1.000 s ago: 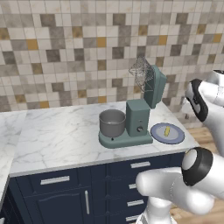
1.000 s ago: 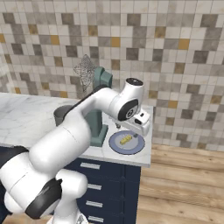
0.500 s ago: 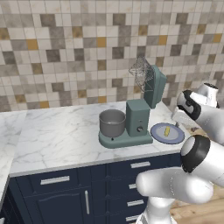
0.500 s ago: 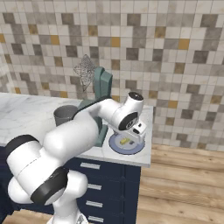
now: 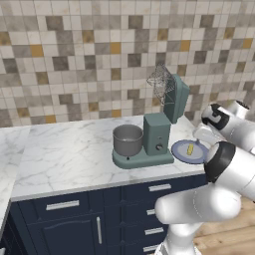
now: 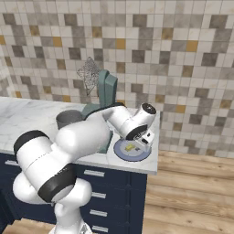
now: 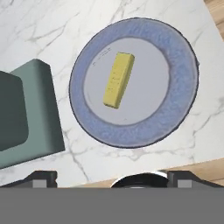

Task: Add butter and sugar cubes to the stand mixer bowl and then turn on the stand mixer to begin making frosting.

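While fingers [image 7: 111,181] hover spread, empty, small yellow stick-shaped butter block [image 7: 118,80] lies ahead between them, middle of round blue-grey plate [image 7: 179,57] on marble table [image 7: 52,26], beside teal-green stand mixer [image 5: 162,127]. Likely soft, greasy, light; pinch long sides mid-length, gently.

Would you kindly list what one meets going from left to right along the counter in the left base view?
Stand mixer bowl → stand mixer → blue-grey plate with the butter on it.
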